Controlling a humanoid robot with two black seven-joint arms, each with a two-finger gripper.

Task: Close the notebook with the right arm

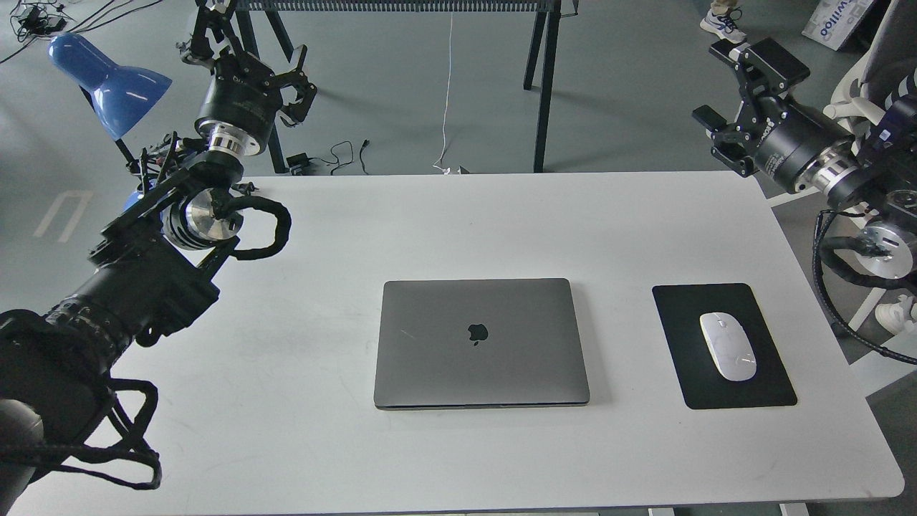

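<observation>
The space-grey notebook [480, 342] lies flat on the white table [458, 222], its lid shut with the dark apple logo facing up. My right arm comes in from the right edge. Its gripper [731, 79] is open and empty, held high beyond the table's far right corner, well away from the notebook. My left gripper [254, 61] is open and empty, raised past the table's far left corner.
A black mouse pad [722, 345] with a white mouse [728, 346] lies right of the notebook. A blue desk lamp [107, 82] stands at the far left. A white chair [867, 122] and a dark table frame [537, 79] stand beyond the table.
</observation>
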